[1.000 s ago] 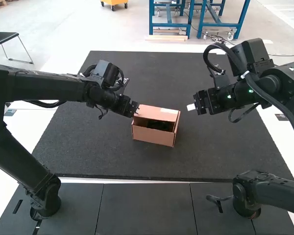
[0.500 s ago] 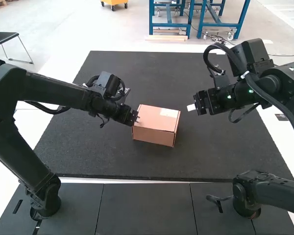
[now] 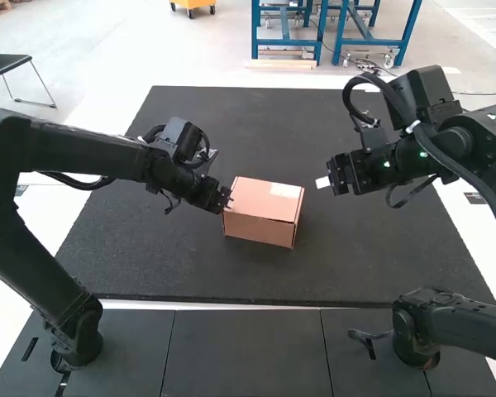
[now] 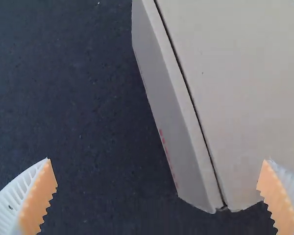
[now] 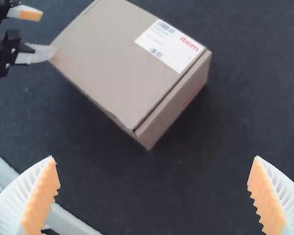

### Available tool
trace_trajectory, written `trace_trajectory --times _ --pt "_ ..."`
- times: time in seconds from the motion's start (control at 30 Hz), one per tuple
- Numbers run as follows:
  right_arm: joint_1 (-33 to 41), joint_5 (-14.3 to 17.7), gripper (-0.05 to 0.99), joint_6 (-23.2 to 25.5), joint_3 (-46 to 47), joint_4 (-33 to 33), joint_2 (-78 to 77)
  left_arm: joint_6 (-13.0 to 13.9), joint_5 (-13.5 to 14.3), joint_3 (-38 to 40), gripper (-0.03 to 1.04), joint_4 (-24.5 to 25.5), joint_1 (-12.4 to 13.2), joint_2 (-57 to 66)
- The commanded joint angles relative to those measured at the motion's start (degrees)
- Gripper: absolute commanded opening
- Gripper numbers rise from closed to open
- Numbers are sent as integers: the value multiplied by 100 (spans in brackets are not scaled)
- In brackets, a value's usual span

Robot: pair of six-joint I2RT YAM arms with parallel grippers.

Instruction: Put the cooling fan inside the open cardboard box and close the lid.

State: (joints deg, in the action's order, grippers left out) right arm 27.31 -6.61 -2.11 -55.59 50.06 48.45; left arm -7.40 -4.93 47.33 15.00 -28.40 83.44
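The brown cardboard box (image 3: 263, 212) sits on the black mat with its lid down flat; a white label shows on its top (image 5: 170, 39). The fan is hidden. My left gripper (image 3: 224, 199) is open right at the box's left end, its ribbed fingers (image 4: 32, 198) straddling the box's corner (image 4: 201, 147). My right gripper (image 3: 325, 181) hangs open above the mat to the right of the box, apart from it, with nothing between its orange-padded fingers (image 5: 39, 191). The left gripper (image 5: 27, 29) also shows beside the box in the right wrist view.
The black mat (image 3: 149, 248) covers the table's middle, with white table surface (image 3: 33, 223) to its left and right. Open mat lies in front of and behind the box.
The box's lid went from raised, showing the dark inside, to closed flat. My left gripper dropped slightly beside the box's left end. The right arm has kept still.
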Motion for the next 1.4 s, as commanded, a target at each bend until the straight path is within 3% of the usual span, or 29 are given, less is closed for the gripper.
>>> trace_trajectory --times 0.0,0.1,0.2,0.43,0.6,0.63,0.73,0.97,1.1,1.23,1.37 --pt "11 -16 88 114 -241 -67 -37 -69 45 145 97 64 -25 -618" --pt "11 -16 89 237 -250 -84 -37 -121 53 180 97 363 45 -979" --pt "2 72 89 387 -198 -304 -81 -130 53 154 97 495 274 -1313" --pt "-77 608 90 422 347 -1473 -353 116 80 -154 97 46 863 -2068" --pt "-481 652 90 501 629 -2264 -652 195 89 -681 97 -578 1258 -2543" --pt "-569 652 90 712 673 -2405 -723 204 106 -804 97 -727 1302 -2657" --pt "-815 661 91 1046 919 -2835 -933 274 124 -1261 96 -1386 1381 -2991" --pt "-1386 670 91 967 1868 -3925 -1461 503 -219 -2263 95 -2617 1460 -3826" --pt "-1632 652 91 791 2395 -4417 -1812 283 -201 -2773 91 -3214 1575 -4433" --pt "-1870 670 91 431 3098 -5217 -2278 256 -149 -3239 91 -3452 1768 -5215" --pt "-2142 600 91 299 3810 -5920 -2700 213 -307 -3705 91 -3513 1953 -6032"
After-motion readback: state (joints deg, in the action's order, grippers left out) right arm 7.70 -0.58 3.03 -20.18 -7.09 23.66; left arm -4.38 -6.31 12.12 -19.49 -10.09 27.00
